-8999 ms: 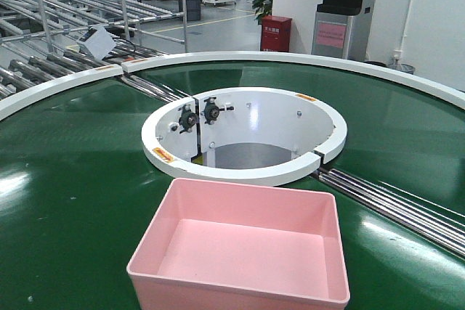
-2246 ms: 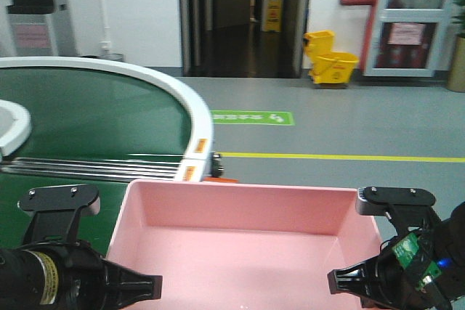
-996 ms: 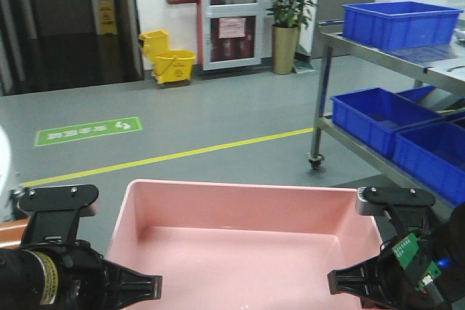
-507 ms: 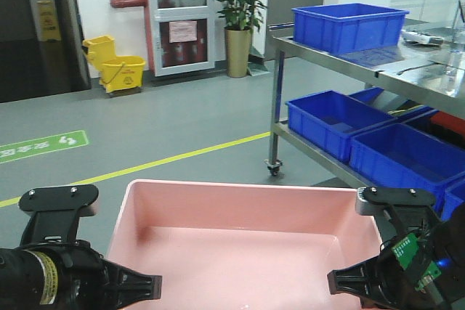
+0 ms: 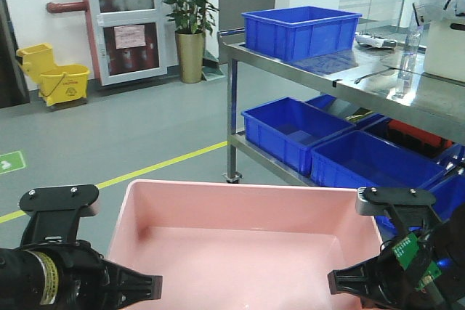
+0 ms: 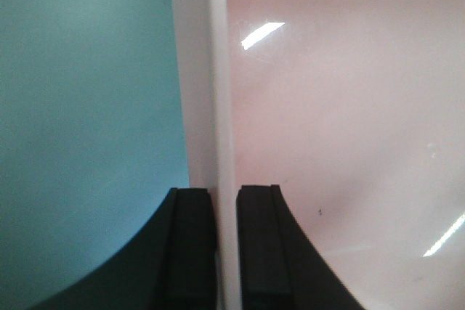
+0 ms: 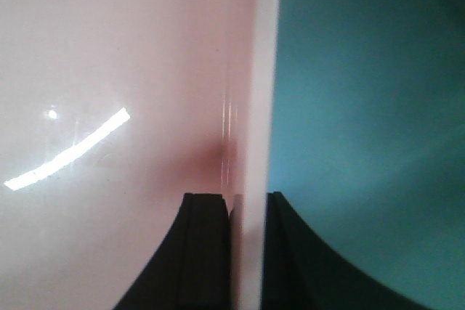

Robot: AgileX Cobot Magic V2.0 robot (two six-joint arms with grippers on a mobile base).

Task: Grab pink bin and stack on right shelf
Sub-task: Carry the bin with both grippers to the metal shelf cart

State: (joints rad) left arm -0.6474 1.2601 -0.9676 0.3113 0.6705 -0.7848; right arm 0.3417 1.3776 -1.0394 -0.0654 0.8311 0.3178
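The right shelf [image 5: 414,96], a shiny steel rack, fills the far right of the front view. One blue crate [image 5: 301,30] stands on its top level, and other blue crates [image 5: 349,154] sit on the lower level. A stretch of bare steel on top looks, by my judgement, like the place to set the load.

The pink bin [image 5: 240,237] hangs in the air near the camera, above the grey floor [image 5: 131,143]. It is to the near left of the shelf and well apart from it. It is pale pink, wide and shallow, with smooth tapered walls and a rolled rim. It is empty, and its glossy bottom catches streaks of light.

The left tool [image 6: 225,201] is narrow, pinching the bin's left wall with one finger inside and one outside. The right tool [image 7: 247,205] grips the right wall the same way. Holding opposite walls probably keeps so broad a tub level and balanced while it is carried.
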